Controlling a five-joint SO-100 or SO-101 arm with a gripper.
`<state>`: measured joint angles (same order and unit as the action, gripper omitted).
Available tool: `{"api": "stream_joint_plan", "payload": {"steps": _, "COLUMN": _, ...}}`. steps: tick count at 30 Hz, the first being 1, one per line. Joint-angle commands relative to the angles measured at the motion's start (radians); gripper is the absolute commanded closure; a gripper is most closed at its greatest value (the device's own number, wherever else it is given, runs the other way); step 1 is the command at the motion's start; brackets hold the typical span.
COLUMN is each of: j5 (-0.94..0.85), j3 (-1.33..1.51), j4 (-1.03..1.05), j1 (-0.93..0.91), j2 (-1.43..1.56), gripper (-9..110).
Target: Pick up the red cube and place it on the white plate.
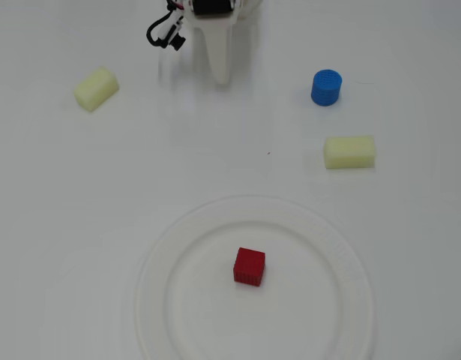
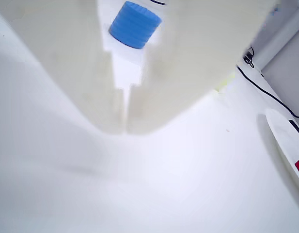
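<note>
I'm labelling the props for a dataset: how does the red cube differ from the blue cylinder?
The red cube is square-faced with flat sides; the blue cylinder is round and stands upright. The red cube rests inside the white plate, near its middle; the blue cylinder stands on the bare table, beside a pale yellow block. Both are small, alike in size, with finely ribbed surfaces.

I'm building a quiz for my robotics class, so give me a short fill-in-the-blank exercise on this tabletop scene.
1. The red cube rests on the white ____.
2. In the overhead view, the cylinder above the right-hand pale yellow block is coloured ____.
3. The number of pale yellow blocks on the table is ____.
4. The end effector holds nothing, and in the wrist view its fingertips are ____.

Missing words: plate; blue; two; closed
</note>
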<state>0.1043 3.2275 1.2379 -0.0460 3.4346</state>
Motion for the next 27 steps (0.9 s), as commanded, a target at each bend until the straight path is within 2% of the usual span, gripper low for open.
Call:
{"api": "stream_joint_plan", "payload": {"steps": 1, "j5": 0.025, "j3": 0.003, "j4": -0.003, "j1": -0.021, "j2": 0.008, "gripper": 100}}
{"api": "stream_joint_plan", "payload": {"steps": 5, "j5": 0.015, "j3": 0.003, "j4": -0.003, "j1": -0.026, "j2": 0.008, "gripper": 102}}
{"api": "stream_joint_plan", "payload": {"steps": 10, "j5": -0.083, "j3": 0.003, "j4": -0.008, "j1": 0.023, "j2": 0.009, "gripper": 102}}
{"api": "stream_joint_plan", "payload": {"steps": 27, "j5": -0.057, "j3": 0.003, "j4": -0.008, "j1": 0.011, "j2": 0.009, "gripper": 102}}
